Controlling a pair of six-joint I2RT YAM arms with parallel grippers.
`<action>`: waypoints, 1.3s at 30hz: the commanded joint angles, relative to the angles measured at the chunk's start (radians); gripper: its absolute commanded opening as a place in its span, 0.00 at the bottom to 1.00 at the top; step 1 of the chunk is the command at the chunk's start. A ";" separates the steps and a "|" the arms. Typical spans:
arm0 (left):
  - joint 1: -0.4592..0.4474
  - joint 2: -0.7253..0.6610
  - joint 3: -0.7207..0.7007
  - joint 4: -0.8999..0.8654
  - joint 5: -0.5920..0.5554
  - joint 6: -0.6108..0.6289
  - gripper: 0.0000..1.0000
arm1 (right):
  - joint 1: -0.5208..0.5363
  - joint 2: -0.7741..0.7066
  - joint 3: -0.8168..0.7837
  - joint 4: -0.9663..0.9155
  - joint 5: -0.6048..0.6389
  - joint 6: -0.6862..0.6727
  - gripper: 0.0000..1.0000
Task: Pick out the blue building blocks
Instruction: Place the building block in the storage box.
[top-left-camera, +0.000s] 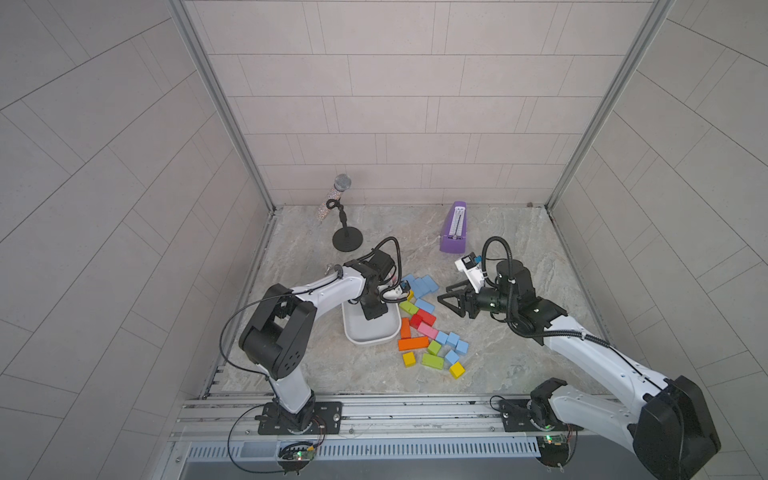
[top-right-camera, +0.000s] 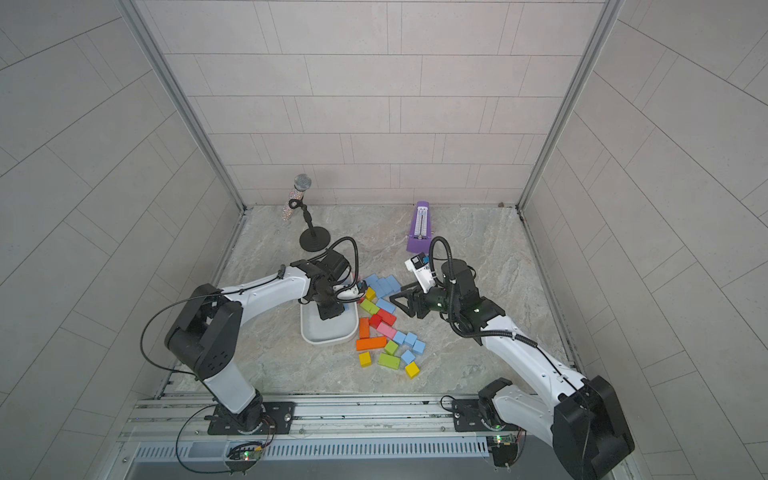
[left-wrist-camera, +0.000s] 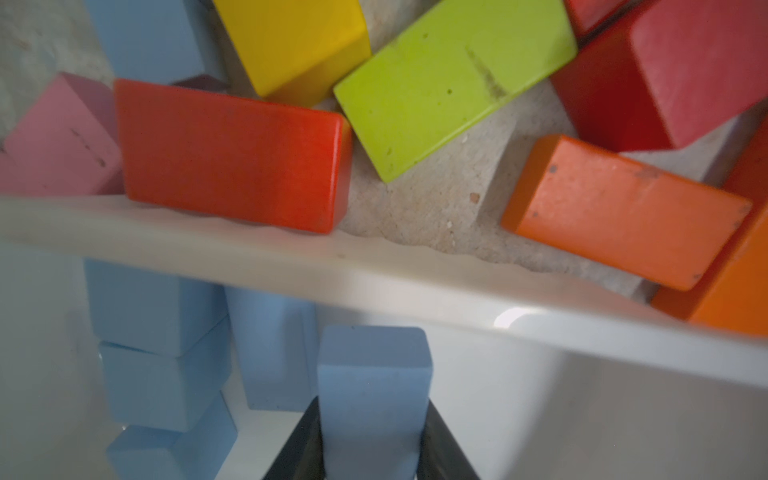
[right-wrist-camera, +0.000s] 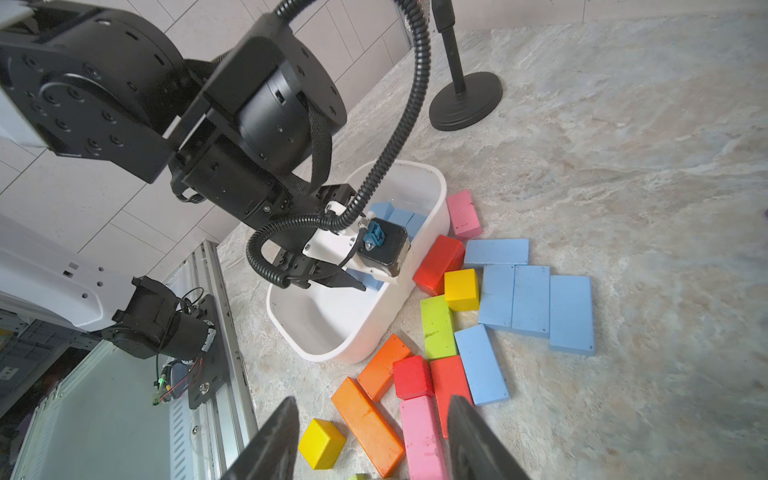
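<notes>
Pinching blue block, seemingly, left fingers in white tray, red brick against rim, right fingers spread

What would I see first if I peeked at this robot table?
Probably the jumble of bright blocks in red, orange, yellow, green, pink and blue, lying in the middle of the table. Right beside it, the left gripper holds a blue block inside a white tub with more blue ones in it. At the back stand a purple metronome and a sparkly microphone.
</notes>
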 joint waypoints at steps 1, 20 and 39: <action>-0.010 0.019 0.032 0.007 0.020 -0.004 0.39 | -0.004 -0.020 -0.004 -0.002 0.008 -0.025 0.59; 0.002 -0.165 -0.031 -0.065 -0.004 -0.006 0.50 | -0.005 -0.025 -0.004 -0.030 0.050 -0.008 0.59; -0.032 -0.064 -0.138 0.168 -0.123 0.038 0.69 | -0.004 -0.041 -0.007 -0.056 0.072 0.001 0.56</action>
